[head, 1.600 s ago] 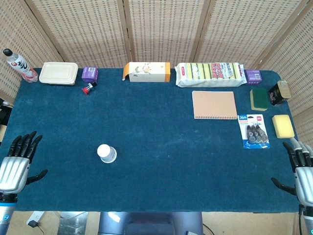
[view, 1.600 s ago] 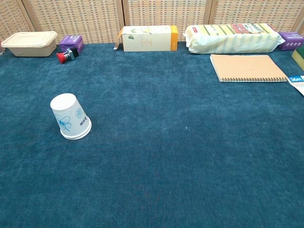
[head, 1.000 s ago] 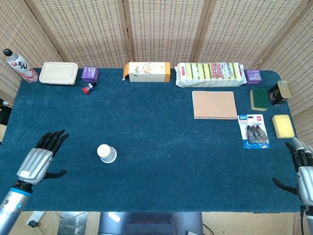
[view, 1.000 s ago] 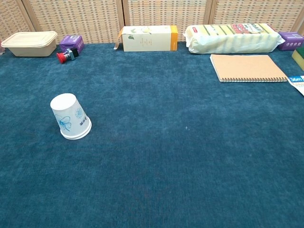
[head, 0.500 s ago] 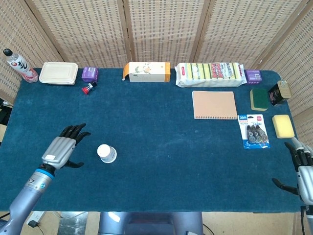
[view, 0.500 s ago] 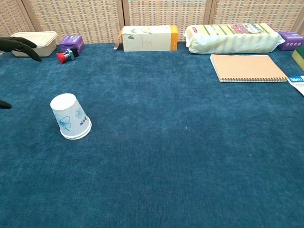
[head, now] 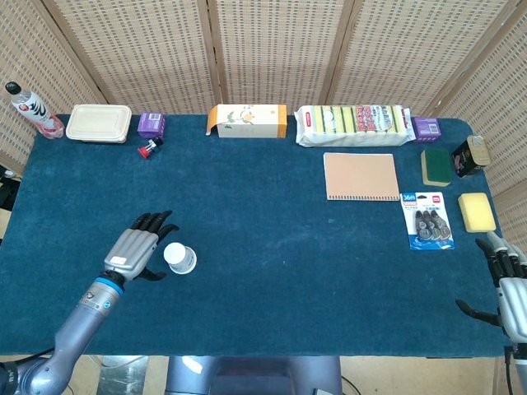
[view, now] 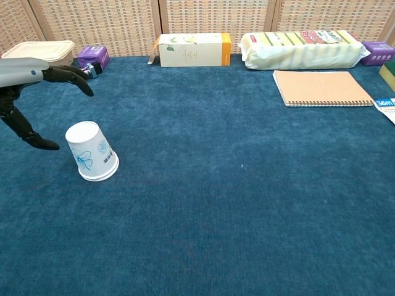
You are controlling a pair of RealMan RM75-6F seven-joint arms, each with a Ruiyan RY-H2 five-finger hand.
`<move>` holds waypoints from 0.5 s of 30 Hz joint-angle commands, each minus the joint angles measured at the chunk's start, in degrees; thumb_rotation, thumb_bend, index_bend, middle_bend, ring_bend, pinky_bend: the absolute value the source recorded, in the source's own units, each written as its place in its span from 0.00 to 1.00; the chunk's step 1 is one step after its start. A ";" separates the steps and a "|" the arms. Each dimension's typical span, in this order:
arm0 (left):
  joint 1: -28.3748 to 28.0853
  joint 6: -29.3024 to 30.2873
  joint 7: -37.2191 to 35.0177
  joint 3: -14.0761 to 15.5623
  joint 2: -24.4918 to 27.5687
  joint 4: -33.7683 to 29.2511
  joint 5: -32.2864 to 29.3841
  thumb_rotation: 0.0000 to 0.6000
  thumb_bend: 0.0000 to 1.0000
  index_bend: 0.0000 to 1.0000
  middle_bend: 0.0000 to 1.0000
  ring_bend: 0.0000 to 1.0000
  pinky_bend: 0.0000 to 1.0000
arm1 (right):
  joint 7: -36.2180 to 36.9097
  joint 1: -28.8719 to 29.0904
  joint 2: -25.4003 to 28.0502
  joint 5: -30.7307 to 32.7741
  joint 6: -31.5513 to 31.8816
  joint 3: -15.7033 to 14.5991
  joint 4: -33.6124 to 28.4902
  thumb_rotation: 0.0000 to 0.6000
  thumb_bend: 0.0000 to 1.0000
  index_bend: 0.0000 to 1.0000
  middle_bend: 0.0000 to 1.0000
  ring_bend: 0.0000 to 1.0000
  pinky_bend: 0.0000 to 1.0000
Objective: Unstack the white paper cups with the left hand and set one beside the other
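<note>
one cup stack (head: 179, 258), two hands

Both hands look the same: ribbed silver backs, black fingers. The left hand (head: 136, 248) has a blue wrist ring and grey arm; right hand (head: 510, 290) too.

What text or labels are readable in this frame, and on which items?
"36m": blue correction tape pack, top corner.
Red bottle label: characters blurred.
Orange-and-white box: print too small.
Sponge pack: lettering unreadable.
Paper cups: blue flower print, tiny text illegible.
Purple boxes, tin: illegible.
</note>
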 commanded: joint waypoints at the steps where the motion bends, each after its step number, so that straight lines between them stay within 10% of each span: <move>1: -1.69 0.95 2.13 0.13 -1.43 -0.18 -2.55 1.00 0.16 0.19 0.00 0.00 0.00 | 0.21 0.01 0.07 0.04 0.00 0.03 0.02 1.00 0.00 0.04 0.00 0.00 0.00; 15: -4.62 2.92 4.79 1.29 -4.38 1.85 -7.46 1.00 0.21 0.26 0.00 0.00 0.00 | 1.37 0.08 0.44 0.61 -0.30 0.19 0.33 1.00 0.00 0.04 0.00 0.00 0.00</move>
